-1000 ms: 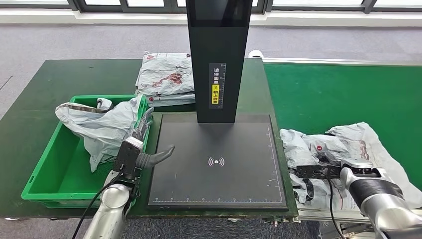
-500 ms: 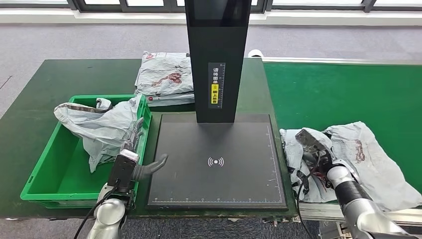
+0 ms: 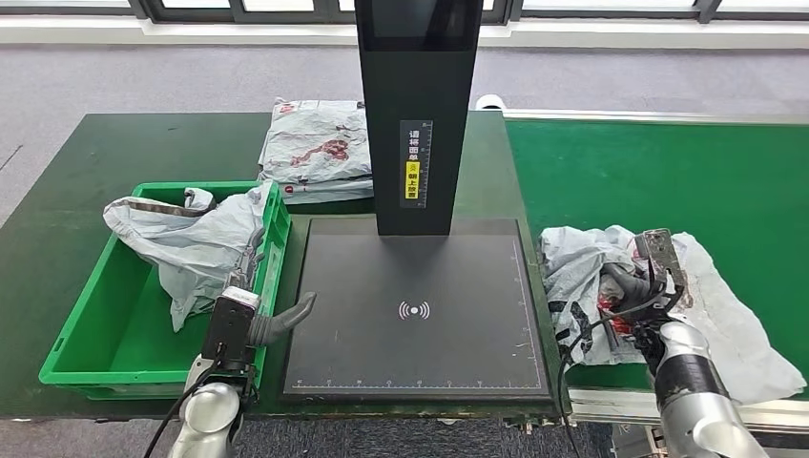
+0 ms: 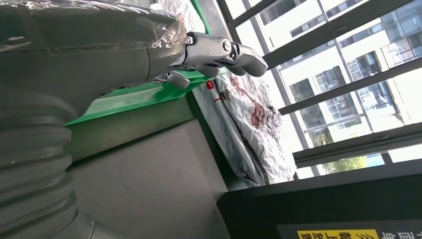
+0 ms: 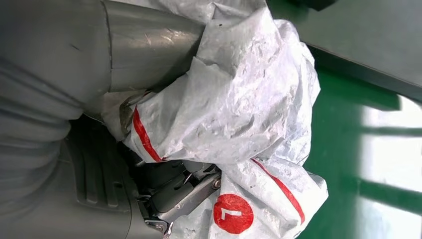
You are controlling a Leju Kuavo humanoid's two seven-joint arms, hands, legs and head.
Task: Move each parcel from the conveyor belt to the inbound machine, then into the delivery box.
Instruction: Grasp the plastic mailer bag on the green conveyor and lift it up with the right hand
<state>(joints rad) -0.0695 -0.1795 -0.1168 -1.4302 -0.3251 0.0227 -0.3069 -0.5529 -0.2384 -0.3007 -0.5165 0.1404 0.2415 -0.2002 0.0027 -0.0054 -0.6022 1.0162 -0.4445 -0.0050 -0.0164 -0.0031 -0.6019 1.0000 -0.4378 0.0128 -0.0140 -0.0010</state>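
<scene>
Start at your right hand [image 3: 637, 286]: its fingers are buried in the crumpled grey parcel [image 3: 582, 277] at the near end of the conveyor belt [image 3: 649, 172], just beside the right edge of the scanner's black plate [image 3: 416, 310]. The right wrist view has the plastic bunched against the palm and folded over the thumb, with dark fingers [image 5: 174, 191] tucked beneath a fold, so this reads as a grip on the bag. Whether the bag is clear of the belt you can't tell; most of it looks to be lying on the green surface.

Your left hand [image 3: 250, 286] hangs at the seam between the green box [image 3: 95, 353] and the plate's left edge, fingers spread loosely, thumb out over the plate, nothing in it.

Now the score. One parcel [image 3: 191, 248] is already draped inside the box, spilling over its left wall, so that one looks finished. Two more bags [image 3: 315, 148] sit stacked at the table's far edge behind the box, left of the scanner's black column [image 3: 416, 114]. The plate itself is bare. By my reading you're at the pick for the belt parcel: carrying it onto the plate, then into the box, remains.
</scene>
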